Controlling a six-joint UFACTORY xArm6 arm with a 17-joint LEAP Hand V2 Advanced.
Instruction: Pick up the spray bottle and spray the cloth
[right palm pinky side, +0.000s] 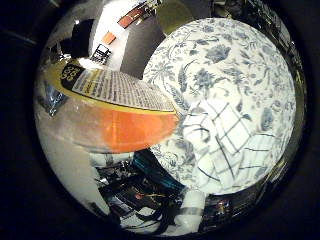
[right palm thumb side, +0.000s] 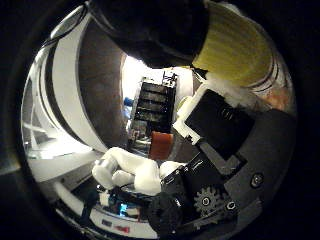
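Note:
The spray bottle (right palm pinky side: 115, 120) lies right against my palm: a clear body with orange liquid and a yellow printed label (right palm thumb side: 240, 45). Its dark top (right palm thumb side: 155, 30) fills one edge of the thumb side view. My right hand (right palm thumb side: 200, 165) of white and black parts is curled round it, with a white fingertip (right palm thumb side: 125, 172) bent inwards. The cloth (right palm pinky side: 225, 145), white with a dark check, lies crumpled on the round table (right palm pinky side: 225, 65), which has a blue floral cover. The bottle is held off the table, beside and above the cloth.
Past the table's edge are a grey floor and white wall with orange patches (right palm pinky side: 125, 22). A dark rack (right palm thumb side: 152, 105) and an orange object (right palm thumb side: 161, 145) stand further off in the room. Dark equipment (right palm pinky side: 135, 190) sits below the table's rim.

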